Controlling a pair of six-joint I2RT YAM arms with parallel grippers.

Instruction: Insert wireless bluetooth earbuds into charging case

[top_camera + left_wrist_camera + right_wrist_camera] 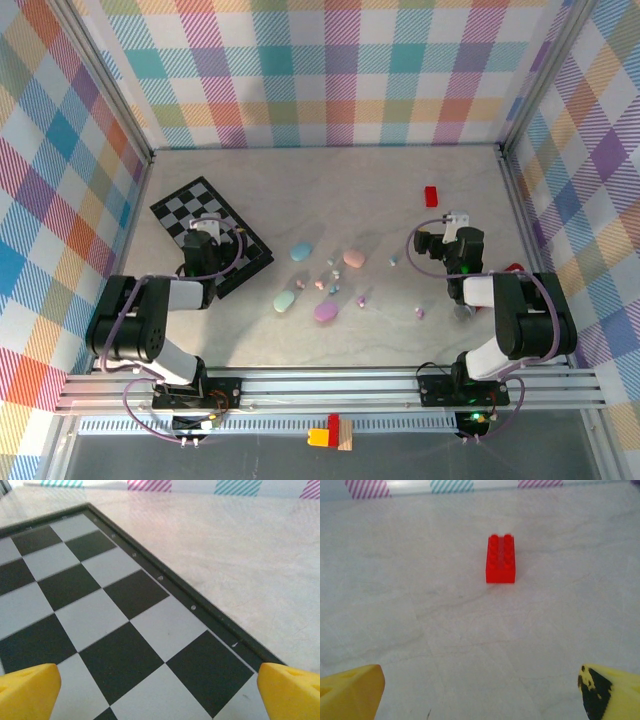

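The left claw (205, 228) stands spread wide and empty; in its wrist view the two yellow fingertips (30, 690) sit at the bottom corners with checkered squares between them. It hangs over the chessboard (185, 208), a black-and-white board with a dark rim lying at an angle on the left of the tabletop (300, 175). The right claw (447, 228) is likewise spread and empty, its fingertips far apart in its wrist view, the right one smudged black. Ahead of it, apart from the fingers, a red block (500, 559) lies studs up on the pale marbled surface. Between the two arms, in the middle of the tabletop, lie four oval charging cases: a light blue case (301, 252) and a pink case (354, 259) farther back, a mint case (284, 300) and a purple case (325, 312) nearer the arms. The earbuds (320, 284) are tiny pastel bits scattered loose on the tabletop among and to the right of these cases, with one lone purple bit (419, 313) near the right arm. Whether the cases are open or closed is too small to tell. Both claws are well apart from the cases and earbuds
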